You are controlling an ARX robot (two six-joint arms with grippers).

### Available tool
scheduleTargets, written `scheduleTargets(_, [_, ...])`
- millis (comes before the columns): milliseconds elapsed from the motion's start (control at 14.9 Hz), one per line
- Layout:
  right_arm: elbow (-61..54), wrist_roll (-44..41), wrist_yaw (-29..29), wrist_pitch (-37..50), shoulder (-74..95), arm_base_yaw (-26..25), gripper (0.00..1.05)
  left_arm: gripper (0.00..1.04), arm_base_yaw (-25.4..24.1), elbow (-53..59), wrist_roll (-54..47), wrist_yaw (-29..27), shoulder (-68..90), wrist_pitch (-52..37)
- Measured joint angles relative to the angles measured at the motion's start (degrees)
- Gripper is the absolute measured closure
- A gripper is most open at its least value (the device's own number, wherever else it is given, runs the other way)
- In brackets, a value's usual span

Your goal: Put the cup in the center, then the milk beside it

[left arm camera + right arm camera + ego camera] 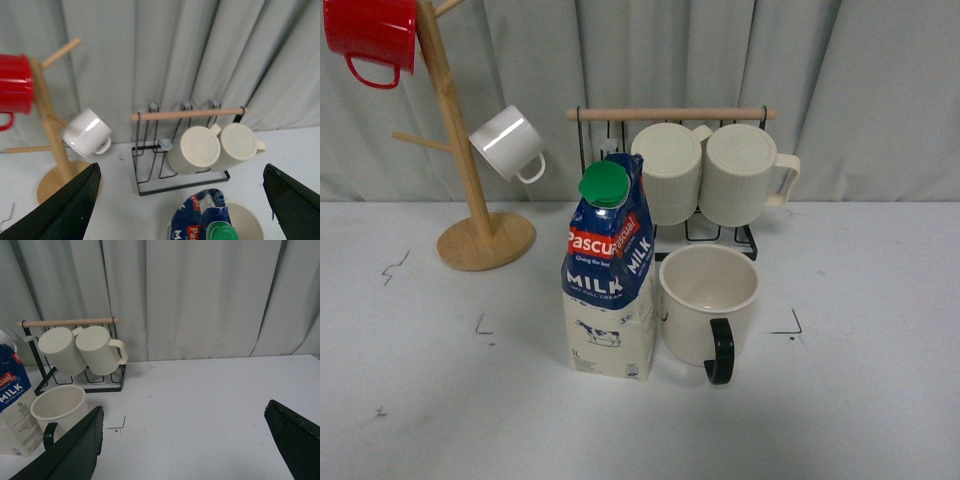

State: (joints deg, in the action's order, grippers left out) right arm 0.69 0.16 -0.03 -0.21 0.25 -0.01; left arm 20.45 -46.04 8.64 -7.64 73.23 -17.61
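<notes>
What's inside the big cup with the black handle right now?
The cup looks empty: the front view shows bare cream inner wall, the right wrist view the same. Its very bottom is hidden by the near rim. The milk stands beside it.

We count five mugs total: one cup point(708, 300) with a black handle, two ribbed mugs point(705, 172) hung on the rack, one white mug point(507, 143) and one red mug point(372, 35) on the tree. One milk point(609, 270) carton, with one green cap point(604, 184). One wire rack point(672, 115) with one wooden bar. One wooden mug tree point(470, 190); we make out four pegs on it, two of them carrying mugs. On the table point(420, 400) we count two black corner marks, one either side of the carton-and-cup pair. Two grippers in view: left gripper point(182, 200) and right gripper point(185, 445), two dark fingers visible each.
</notes>
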Motion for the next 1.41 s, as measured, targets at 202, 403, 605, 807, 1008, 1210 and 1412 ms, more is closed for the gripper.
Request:
scheduleTargets(202, [0.0, 0.0, 0.0, 0.0, 0.0, 0.0, 0.06, 0.08, -5.3, 2.2, -1.2, -1.6, -12.7, 2.9])
scheduleTargets(403, [0.0, 0.0, 0.0, 0.0, 0.0, 0.0, 0.06, 0.36, -9.9, 11.1, -6.2, -3.7, -23.6, -0.9])
scheduleTargets(605, [0.0, 0.0, 0.0, 0.0, 0.0, 0.0, 0.06, 0.68, -12.3, 22.5, -7.6, -0.4, -26.5, -3.5])
scheduleTargets(807, [0.0, 0.0, 0.0, 0.0, 0.0, 0.0, 0.06, 1.03, -14.9, 29.7, -7.6, 1.8, -33.9, -6.6])
scheduleTargets(1008, [0.0, 0.0, 0.0, 0.0, 0.0, 0.0, 0.06, 1.03, -20.5, 35.7, -7.8, 7.0, -38.2, -6.1])
scheduleTargets(1210, [0.0, 0.0, 0.0, 0.0, 0.0, 0.0, 0.06, 1.03, -20.3, 39.4, -7.8, 7.6, -43.9, -4.8])
scheduleTargets(1412, [0.0, 0.0, 0.0, 0.0, 0.0, 0.0, 0.06, 1.03, -20.3, 42.1, -7.8, 7.6, -49.6, -2.0])
